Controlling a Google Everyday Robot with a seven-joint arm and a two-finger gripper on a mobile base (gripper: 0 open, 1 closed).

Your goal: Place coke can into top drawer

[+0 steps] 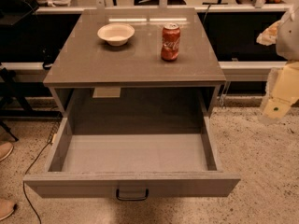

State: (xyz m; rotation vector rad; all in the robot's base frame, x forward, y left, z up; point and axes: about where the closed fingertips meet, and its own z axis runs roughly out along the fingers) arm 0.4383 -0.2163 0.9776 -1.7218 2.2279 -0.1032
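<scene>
The coke can (pixel 170 42), red with white script and a silver top, stands upright on the grey cabinet top (pixel 93 64), right of centre. The top drawer (pixel 131 183) is pulled fully out toward me, and its inside shows nothing in it. Its dark handle (pixel 132 195) sits at the centre of the front panel. My gripper (pixel 276 108) is a pale shape at the right edge of the view, off the cabinet's right side and well right of the can, well above the level of the cabinet top. It holds nothing that I can see.
A white bowl (pixel 116 33) sits on the cabinet top left of the can. A person's shoes (pixel 5 149) and a cable (pixel 35 160) are on the speckled floor at left. A low ledge (pixel 252 65) runs behind the cabinet.
</scene>
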